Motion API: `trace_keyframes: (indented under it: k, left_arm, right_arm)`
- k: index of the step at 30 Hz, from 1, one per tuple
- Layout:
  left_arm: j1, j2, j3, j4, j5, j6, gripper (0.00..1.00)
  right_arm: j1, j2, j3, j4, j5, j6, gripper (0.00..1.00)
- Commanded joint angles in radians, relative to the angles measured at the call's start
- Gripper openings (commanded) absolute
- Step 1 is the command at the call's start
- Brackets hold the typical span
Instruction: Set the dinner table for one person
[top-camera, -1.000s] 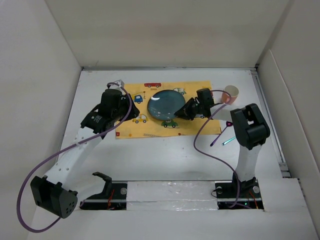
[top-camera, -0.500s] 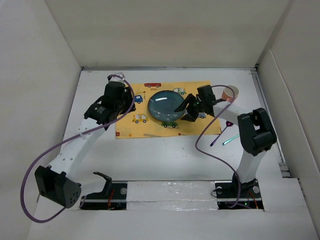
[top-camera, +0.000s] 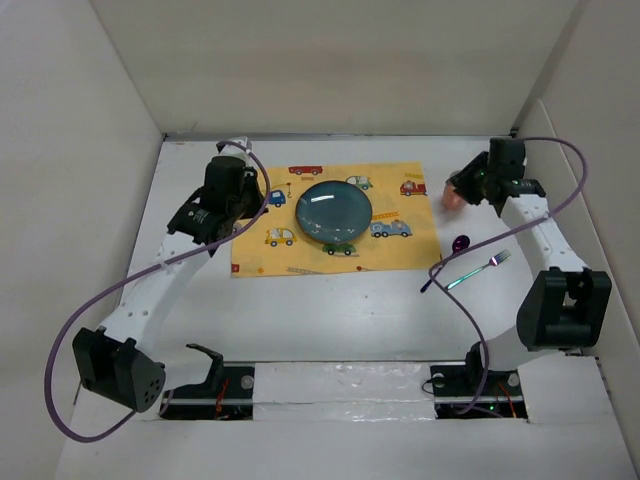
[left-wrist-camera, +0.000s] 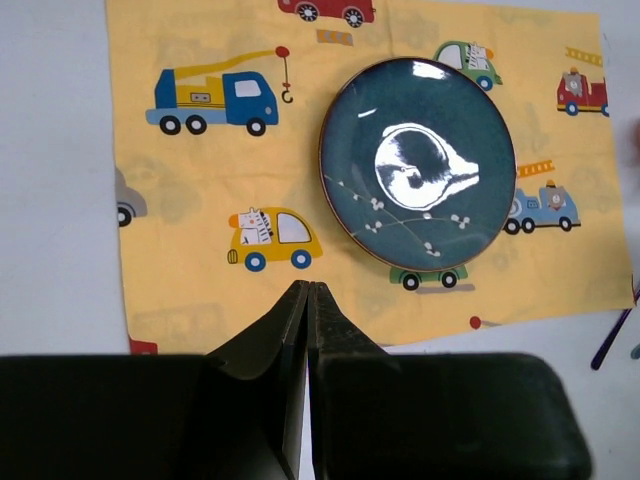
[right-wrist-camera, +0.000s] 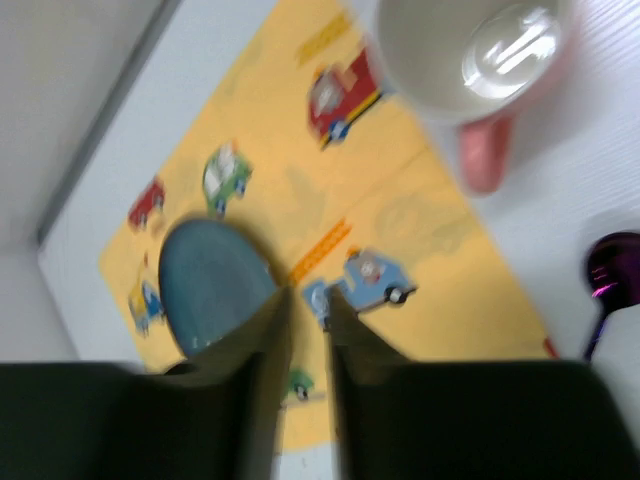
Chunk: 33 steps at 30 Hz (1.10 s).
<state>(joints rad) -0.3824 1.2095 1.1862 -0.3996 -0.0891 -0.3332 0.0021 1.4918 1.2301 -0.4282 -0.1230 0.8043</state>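
pink mug (right-wrist-camera: 465, 60), pale inside, right wrist view

no text, label, brand or number can be read in any view. the yellow cloth placemat (left-wrist-camera: 200, 150) carries only printed cartoon vehicles, with no legible lettering on them. faint pale marks on the left arm's black housing (top-camera: 200, 214) are too small to make out.
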Motion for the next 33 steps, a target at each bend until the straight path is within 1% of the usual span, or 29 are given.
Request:
trace_keyframes:
  k: [1, 2, 4, 5, 6, 10, 13, 14, 15, 17, 18, 19, 20, 21, 24, 25, 27, 30, 31, 33]
  left_arm:
    - [0.0, 0.001, -0.016, 0.064, 0.064, 0.017, 0.0]
    - [0.0, -0.001, -0.016, 0.068, 0.068, 0.019, 0.0]
    - [0.0, -0.002, -0.019, 0.077, 0.074, 0.02, 0.07]
    - [-0.01, -0.005, -0.019, 0.08, 0.075, 0.022, 0.11]
    - [-0.019, -0.005, -0.023, 0.084, 0.071, 0.023, 0.12]
    - [-0.039, -0.01, -0.034, 0.082, 0.045, 0.031, 0.13]
    - [-0.039, -0.018, -0.037, 0.076, 0.002, 0.054, 0.13]
    - [-0.039, -0.019, -0.031, 0.07, -0.027, 0.069, 0.13]
    - [-0.039, -0.019, -0.031, 0.067, -0.028, 0.069, 0.13]
    - [-0.039, -0.019, -0.03, 0.064, -0.034, 0.071, 0.13]
    - [-0.039, -0.019, -0.03, 0.064, -0.028, 0.071, 0.13]
    - [-0.039, -0.016, -0.031, 0.067, -0.023, 0.068, 0.13]
    - [-0.049, -0.011, -0.03, 0.064, -0.02, 0.066, 0.13]
    - [-0.049, -0.011, -0.03, 0.062, -0.017, 0.065, 0.13]
    - [-0.049, -0.011, -0.03, 0.058, -0.015, 0.065, 0.13]
    - [-0.049, -0.01, -0.03, 0.056, -0.015, 0.066, 0.13]
    - [-0.049, -0.004, -0.03, 0.053, -0.015, 0.066, 0.13]
    - [-0.049, 0.007, -0.025, 0.061, -0.001, 0.063, 0.12]
    - [-0.049, 0.012, -0.022, 0.061, 0.003, 0.06, 0.13]
    - [-0.049, 0.018, -0.014, 0.065, 0.018, 0.059, 0.12]
  right_arm:
    - [-0.048, 0.034, 0.095, -0.061, 0.221, -0.036, 0.42]
    - [-0.065, 0.054, 0.139, -0.079, 0.238, -0.04, 0.48]
    - [-0.096, 0.103, 0.176, -0.092, 0.259, -0.05, 0.56]
    - [-0.126, 0.155, 0.228, -0.133, 0.253, -0.05, 0.57]
    - [-0.135, 0.182, 0.253, -0.151, 0.255, -0.053, 0.57]
    - [-0.146, 0.266, 0.308, -0.182, 0.293, -0.065, 0.56]
    - [-0.169, 0.318, 0.324, -0.191, 0.276, -0.06, 0.55]
    - [-0.178, 0.349, 0.324, -0.175, 0.275, -0.065, 0.52]
    - [-0.179, 0.349, 0.325, -0.175, 0.275, -0.065, 0.52]
    - [-0.179, 0.378, 0.35, -0.185, 0.275, -0.063, 0.42]
    - [-0.179, 0.399, 0.359, -0.185, 0.264, -0.063, 0.34]
    - [-0.179, 0.409, 0.377, -0.191, 0.266, -0.06, 0.16]
    - [-0.179, 0.409, 0.39, -0.192, 0.284, -0.053, 0.01]
    - [-0.179, 0.409, 0.39, -0.192, 0.298, -0.053, 0.01]
    - [-0.166, 0.337, 0.379, -0.135, 0.357, -0.057, 0.0]
    - [-0.142, 0.299, 0.378, -0.095, 0.361, -0.069, 0.0]
    - [-0.12, 0.28, 0.41, -0.083, 0.361, -0.086, 0.0]
    - [-0.065, 0.323, 0.531, -0.133, 0.349, -0.117, 0.0]
    - [-0.051, 0.347, 0.566, -0.183, 0.336, -0.132, 0.0]
    - [-0.011, 0.425, 0.664, -0.224, 0.329, -0.146, 0.0]
